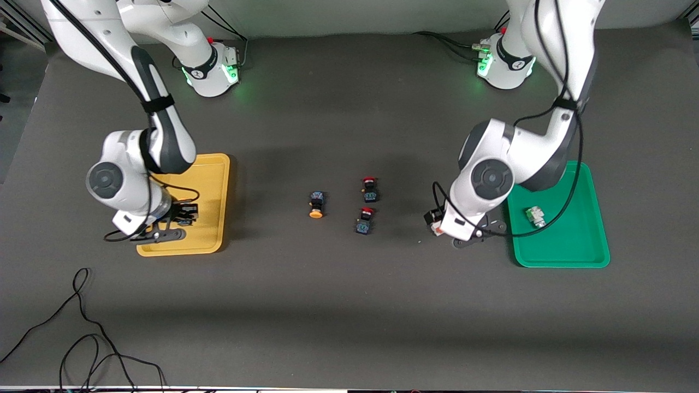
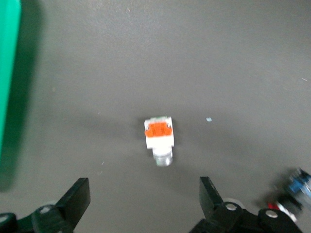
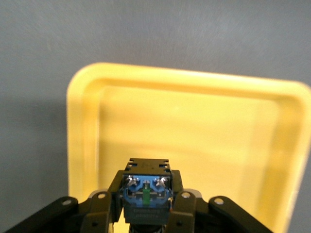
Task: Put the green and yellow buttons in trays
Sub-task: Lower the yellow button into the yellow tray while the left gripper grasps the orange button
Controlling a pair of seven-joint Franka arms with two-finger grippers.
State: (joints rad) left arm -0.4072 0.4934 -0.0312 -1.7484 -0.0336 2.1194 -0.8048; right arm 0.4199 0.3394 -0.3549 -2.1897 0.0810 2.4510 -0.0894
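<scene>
My right gripper is over the yellow tray and is shut on a dark-bodied switch with a blue terminal block; its cap is hidden. The yellow tray's floor lies below it. My left gripper is open over the table beside the green tray, above a white-bodied switch with an orange-red mark, apart from it. In the front view this gripper partly hides that switch. A white-bodied switch lies in the green tray. A dark switch with an orange-yellow cap lies mid-table.
Two dark switches with red caps lie mid-table, between the orange-capped switch and the left gripper. One of them shows at the edge of the left wrist view. The green tray's rim shows there too. A loose black cable lies near the front camera.
</scene>
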